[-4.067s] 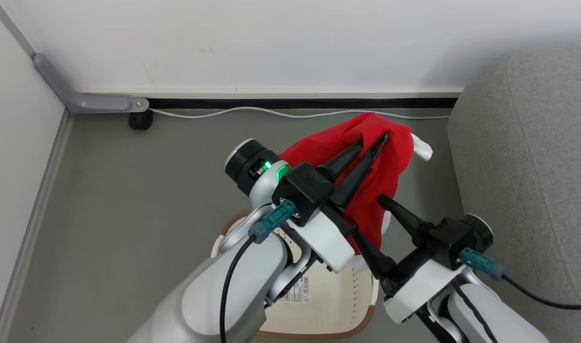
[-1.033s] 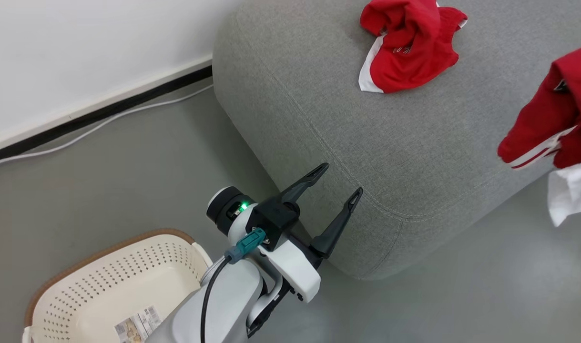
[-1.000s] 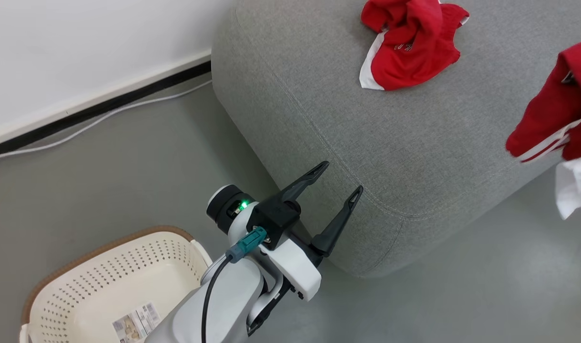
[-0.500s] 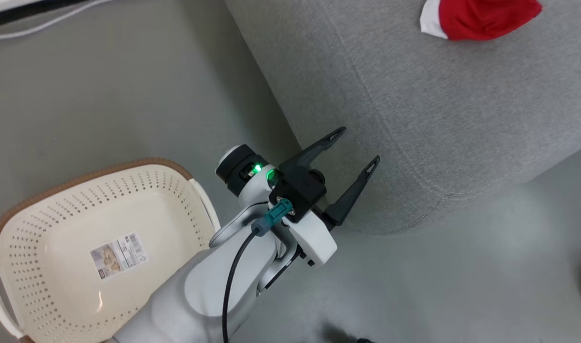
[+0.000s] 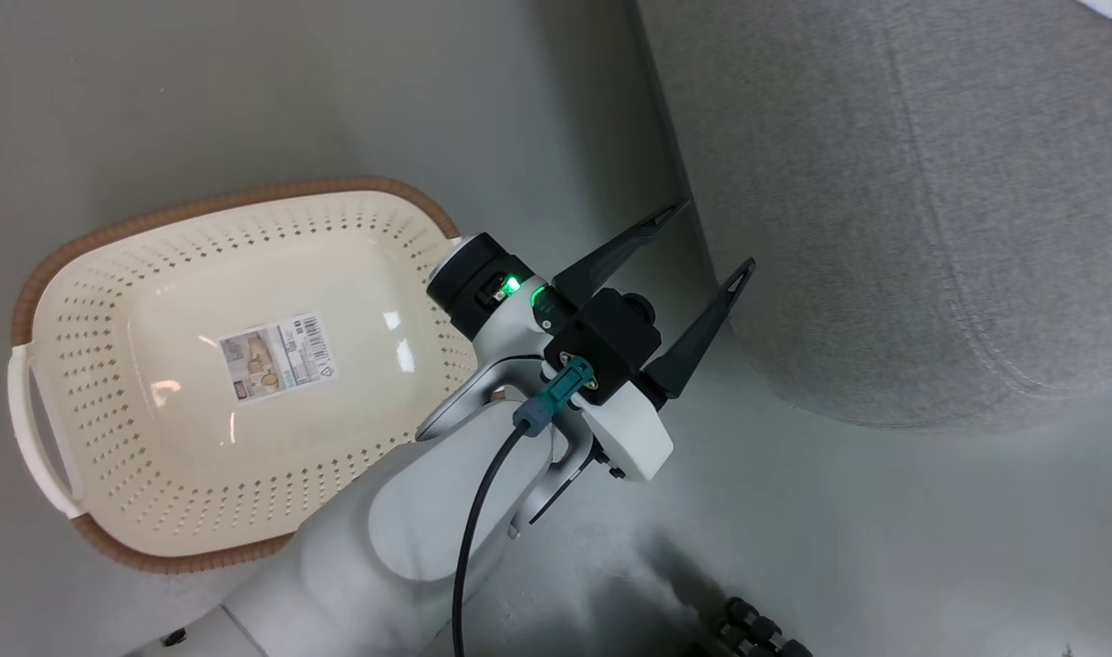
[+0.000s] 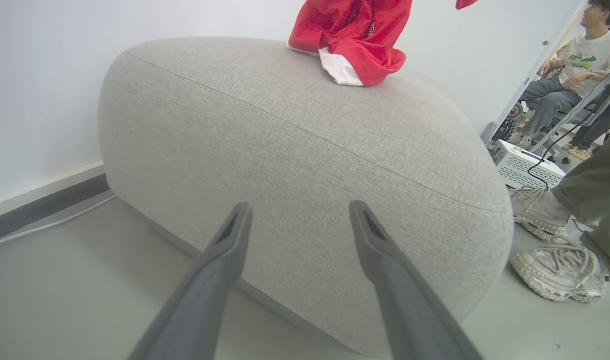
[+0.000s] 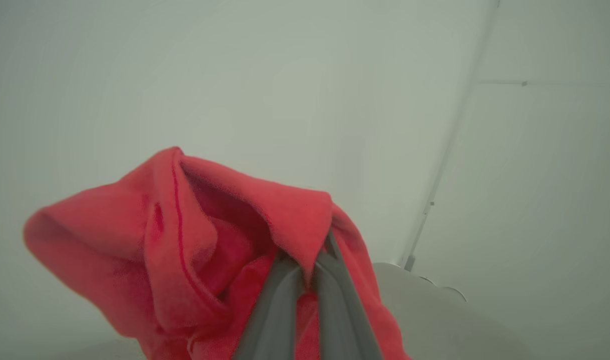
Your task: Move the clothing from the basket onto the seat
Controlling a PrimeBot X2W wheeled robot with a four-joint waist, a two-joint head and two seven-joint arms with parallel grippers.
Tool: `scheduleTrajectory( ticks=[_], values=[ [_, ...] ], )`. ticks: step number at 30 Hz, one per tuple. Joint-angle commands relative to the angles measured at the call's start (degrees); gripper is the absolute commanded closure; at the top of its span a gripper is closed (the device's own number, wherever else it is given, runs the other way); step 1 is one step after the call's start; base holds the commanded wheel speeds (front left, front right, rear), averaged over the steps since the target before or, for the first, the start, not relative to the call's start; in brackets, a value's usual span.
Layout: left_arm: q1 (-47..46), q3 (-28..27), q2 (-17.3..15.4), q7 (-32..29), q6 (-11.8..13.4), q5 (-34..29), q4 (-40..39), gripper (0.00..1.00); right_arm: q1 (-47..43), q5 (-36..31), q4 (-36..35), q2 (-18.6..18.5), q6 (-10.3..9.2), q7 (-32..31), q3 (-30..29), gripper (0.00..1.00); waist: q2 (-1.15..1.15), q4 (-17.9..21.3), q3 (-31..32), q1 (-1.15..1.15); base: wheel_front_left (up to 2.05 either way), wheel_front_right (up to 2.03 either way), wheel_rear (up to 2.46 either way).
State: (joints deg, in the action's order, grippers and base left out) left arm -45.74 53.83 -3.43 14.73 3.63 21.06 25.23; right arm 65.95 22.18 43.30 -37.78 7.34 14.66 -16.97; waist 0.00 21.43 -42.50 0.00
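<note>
Inside the clamped right end effector (image 7: 307,267) sits red clothing (image 7: 184,240) (left end effector (image 6: 299,207), spread empty, faces the seat (image 6: 294,125)).

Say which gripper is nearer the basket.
Left. The left gripper hangs open just past the basket, by the seat; the right gripper, shut on red clothing before a pale wall, is apparently farther away.
</note>
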Motion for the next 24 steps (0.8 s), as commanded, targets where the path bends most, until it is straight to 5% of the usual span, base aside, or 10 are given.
scheduleTrajectory(
  ticks=[1,4,10,21,22,23,24],
  values=[
    [-1.39,-0.21,0.56,0.27,0.92,0.55,-2.37,0.00,1.28,-1.21,1.34,-4.10,0.14,0.34,-2.33,1.00,0.00,-3.25,-2.74,0.00,0.00,0.00,0.00],
    [-1.48,0.60,0.56,0.27,1.70,1.06,-3.49,0.00,3.93,-3.08,5.05,-4.95,0.14,0.34,-4.14,1.00,0.00,-5.36,-3.63,0.00,0.00,0.00,0.00],
    [-1.55,0.89,0.56,0.27,3.18,1.66,-4.80,0.00,4.81,-0.07,8.93,-2.60,0.14,0.34,2.56,1.00,0.00,-8.00,-5.06,0.00,0.00,0.00,0.00],
    [-1.23,0.64,0.56,0.27,4.00,2.33,-6.65,0.00,-7.53,9.79,5.87,1.23,0.14,0.34,11.37,1.00,0.00,-9.59,-3.43,0.00,0.00,0.00,0.00],
    [-1.11,0.52,0.56,0.27,4.02,2.42,-6.78,0.00,-8.96,10.55,5.27,1.54,0.14,0.34,11.46,0.69,0.00,-9.67,-3.08,0.00,0.00,0.00,0.00],
    [-0.96,0.37,0.56,0.27,4.06,2.46,-6.96,0.00,-10.56,10.92,4.65,1.85,0.14,0.34,12.28,0.09,0.00,-9.77,-2.65,0.00,0.00,0.00,0.00],
    [-0.79,0.23,0.56,0.27,4.10,2.47,-7.11,0.00,-11.98,11.41,3.75,2.04,0.14,0.34,12.86,0.00,0.00,-9.93,-2.19,0.00,0.00,0.00,0.00]
  ],
)
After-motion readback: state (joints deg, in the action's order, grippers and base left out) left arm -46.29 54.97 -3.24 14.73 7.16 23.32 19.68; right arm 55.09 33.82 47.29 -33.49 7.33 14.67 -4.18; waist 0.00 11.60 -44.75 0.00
